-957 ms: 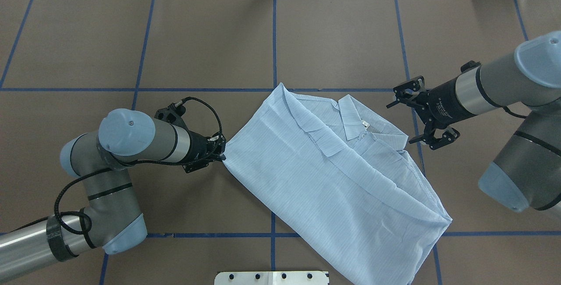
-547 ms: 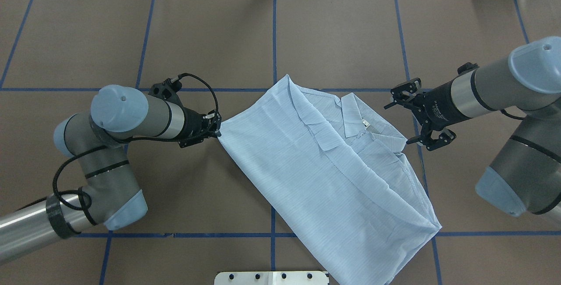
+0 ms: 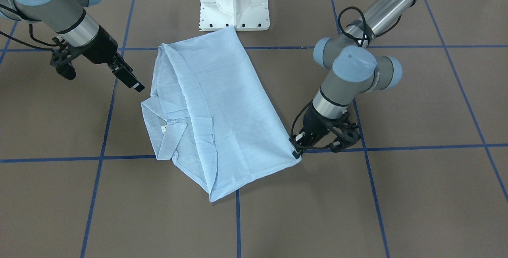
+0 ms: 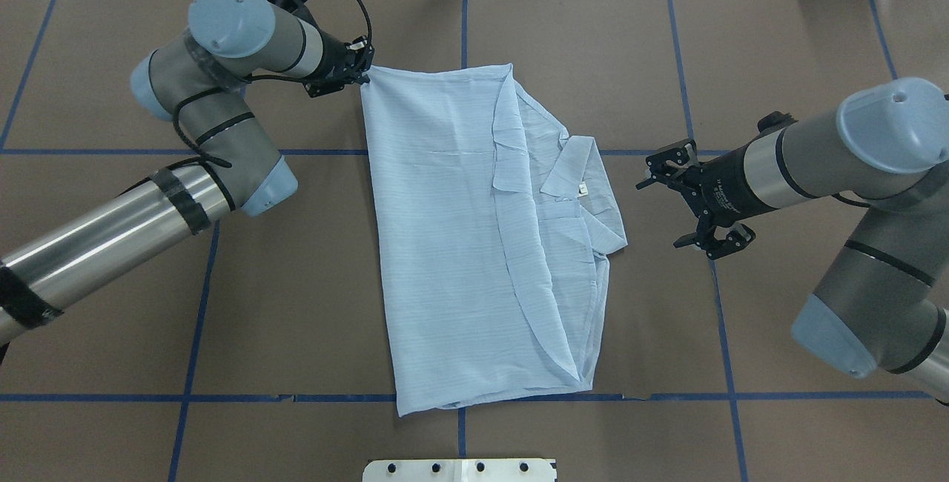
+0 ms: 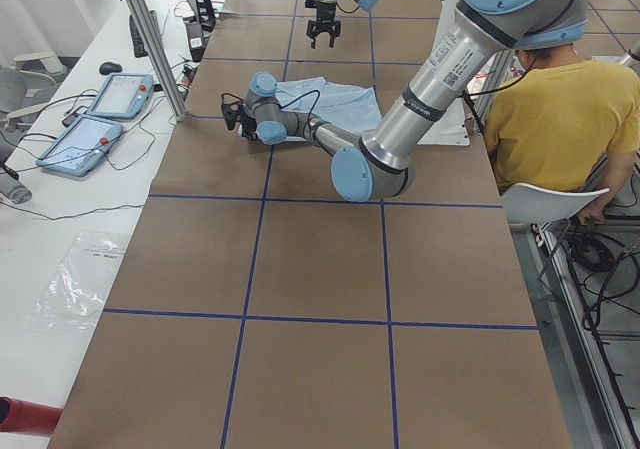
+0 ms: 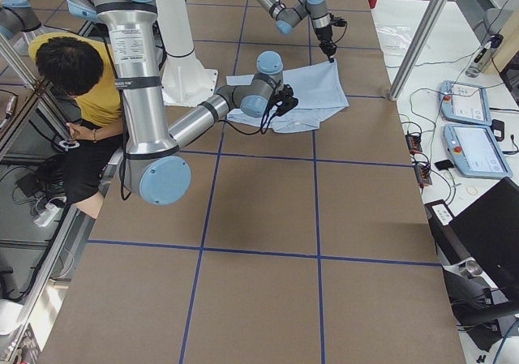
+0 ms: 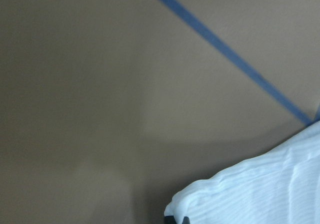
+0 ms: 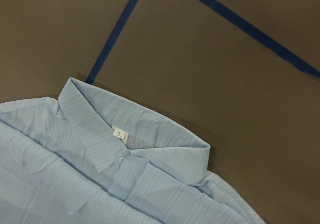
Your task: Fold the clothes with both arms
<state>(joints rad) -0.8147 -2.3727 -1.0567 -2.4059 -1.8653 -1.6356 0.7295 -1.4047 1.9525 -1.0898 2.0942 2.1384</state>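
The shirt (image 4: 452, 245) lies folded lengthwise on the brown worktop (image 4: 296, 296), its collar (image 4: 597, 204) toward the robot's right. The left claw (image 4: 365, 78) is closed, pinching the shirt's far left corner. The right claw (image 4: 660, 213) hovers near the collar, spread wide and empty.

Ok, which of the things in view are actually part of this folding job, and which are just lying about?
Job in hand:
light-blue striped shirt
left gripper, shut on the shirt's corner
right gripper, open beside the shirt, not touching it

Lying about:
white mounting pedestal
two teach pendants
plastic bag
seated person in yellow
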